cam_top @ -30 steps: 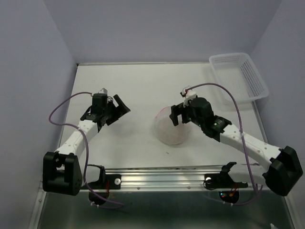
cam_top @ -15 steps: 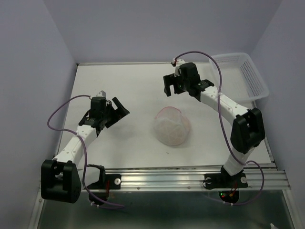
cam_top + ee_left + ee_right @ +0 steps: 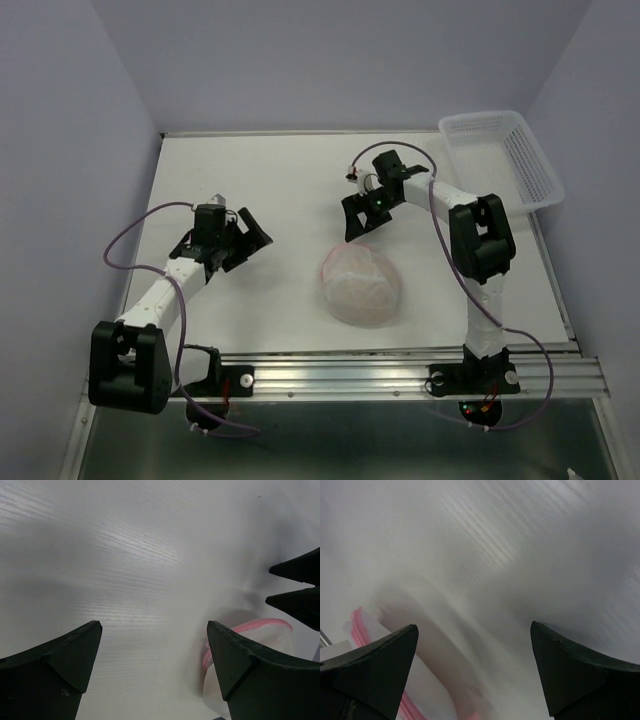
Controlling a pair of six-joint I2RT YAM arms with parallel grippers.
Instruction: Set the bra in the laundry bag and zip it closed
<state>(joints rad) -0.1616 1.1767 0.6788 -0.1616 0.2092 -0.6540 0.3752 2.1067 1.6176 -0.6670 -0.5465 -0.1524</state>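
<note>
My left claw (image 3: 246,238) stands wide and empty over the table (image 3: 280,170) towards its left edge, fingers aimed across at the laundry bag (image 3: 360,283). That bag sits close to the near edge, a little right of the middle. My right claw (image 3: 360,222) is just as wide and empty, hanging just beyond the far side of the bag with its arm folded up tall behind it. I cannot find the bra on any bare stretch of table. The bag is domed as if something fills it, but the mesh is too milky for me to say it is inside. The white basket (image 3: 500,160) in the far right corner is no part of this. I judge the bag to be very light and limp, so it will skid on this smooth top and crumple if I push on it, and the open weave could snag on a fingertip. The pink zipper band (image 3: 352,250) arcing along the far rim looks like the only firm part, so I would take hold there. One claw would pinch the band to anchor the bag while the other works the slider, which is too small for me to pick out. The left wrist view shows the band (image 3: 260,628) low on the right, and the right wrist view is blurred.
</note>
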